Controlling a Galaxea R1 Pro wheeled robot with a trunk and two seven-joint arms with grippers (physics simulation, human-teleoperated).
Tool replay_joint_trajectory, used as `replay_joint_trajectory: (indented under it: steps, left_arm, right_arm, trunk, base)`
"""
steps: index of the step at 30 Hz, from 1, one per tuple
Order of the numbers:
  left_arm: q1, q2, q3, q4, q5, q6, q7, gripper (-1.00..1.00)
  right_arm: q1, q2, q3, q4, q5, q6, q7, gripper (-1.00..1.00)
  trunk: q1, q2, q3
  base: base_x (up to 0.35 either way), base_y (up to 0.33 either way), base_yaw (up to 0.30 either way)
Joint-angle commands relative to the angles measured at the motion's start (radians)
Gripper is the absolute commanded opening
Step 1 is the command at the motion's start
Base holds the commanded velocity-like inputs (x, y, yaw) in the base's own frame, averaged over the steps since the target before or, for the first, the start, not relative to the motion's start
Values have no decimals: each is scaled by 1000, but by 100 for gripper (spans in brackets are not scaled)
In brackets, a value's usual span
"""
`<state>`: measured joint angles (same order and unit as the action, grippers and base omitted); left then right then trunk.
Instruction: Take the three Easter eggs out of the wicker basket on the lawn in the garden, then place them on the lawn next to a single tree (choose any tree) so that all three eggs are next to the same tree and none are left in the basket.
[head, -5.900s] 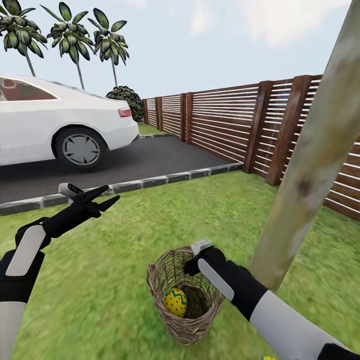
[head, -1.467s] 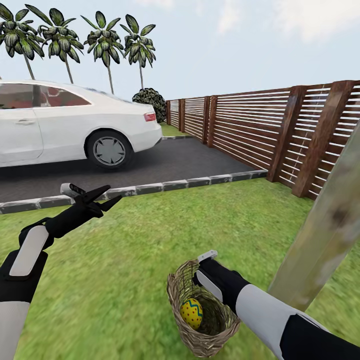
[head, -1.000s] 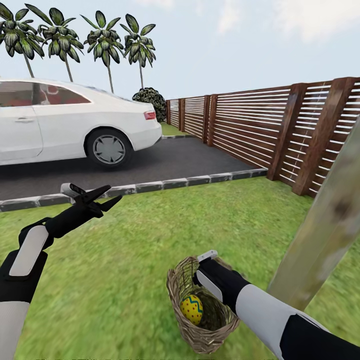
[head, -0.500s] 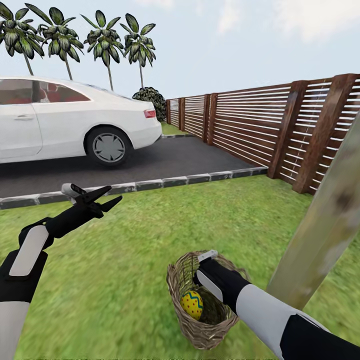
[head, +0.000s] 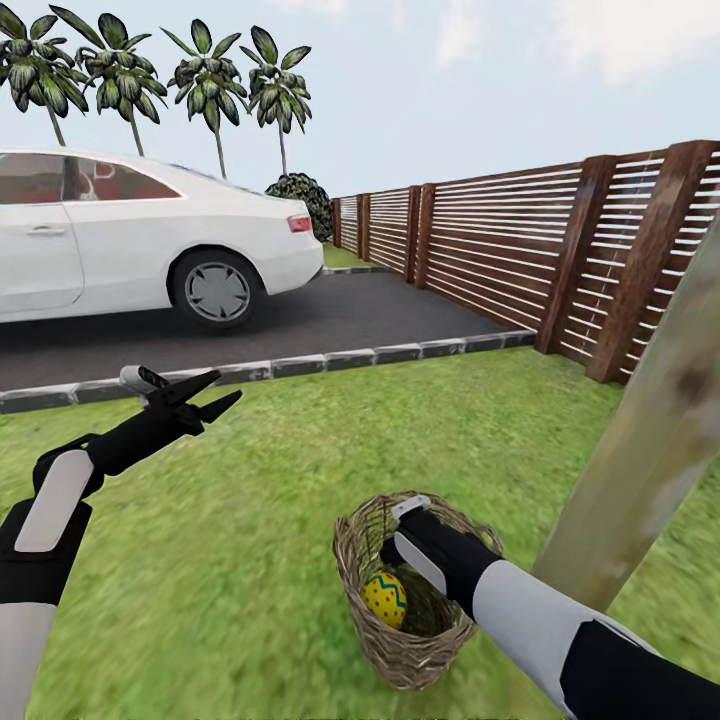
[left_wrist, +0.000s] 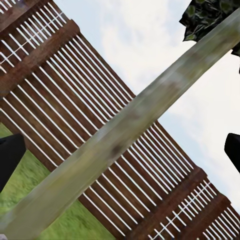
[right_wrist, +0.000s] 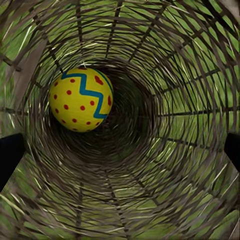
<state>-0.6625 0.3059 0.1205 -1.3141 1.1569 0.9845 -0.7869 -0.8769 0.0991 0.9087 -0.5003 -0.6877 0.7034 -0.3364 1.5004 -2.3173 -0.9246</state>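
Note:
The wicker basket stands on the lawn close to the tree, whose pale trunk rises at the right. One yellow Easter egg with red dots and a blue zigzag lies inside against the basket's wall. My right gripper reaches down into the basket, open, with the egg ahead of it and apart from its fingers. My left gripper hangs open and empty over the grass, far left of the basket. The left wrist view looks at the trunk.
A white car is parked on the grey driveway behind a stone kerb. A brown slatted fence runs along the right side. A dark bush and palms stand far off.
The basket, with my right gripper in it, has shifted slightly away from me. The egg stays inside it. My left arm has kept its pose.

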Motion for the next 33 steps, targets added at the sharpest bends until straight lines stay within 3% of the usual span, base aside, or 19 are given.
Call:
replay_joint_trajectory:
  steps: [1, 26, 33]
  left_arm:
    - [-2, -3, 0, -3, -1, 4, -3, 100]
    - [-31, -8, -4, -14, -2, -6, 14, 100]
    - [-31, -8, -4, -13, -2, -6, 13, 100]
  right_arm:
    - [-6, -3, 7, -1, -10, 2, 3, 100]
    - [-30, -5, 6, -1, -10, -1, 8, 100]
    - [-30, -5, 6, -24, -9, -3, 11, 100]
  trunk:
    - [4, -8, -4]
    - [100, -183, -83]
    - [103, -184, -110]
  base:
    - [0, 0, 0]
    - [0, 0, 0]
    - [0, 0, 0]
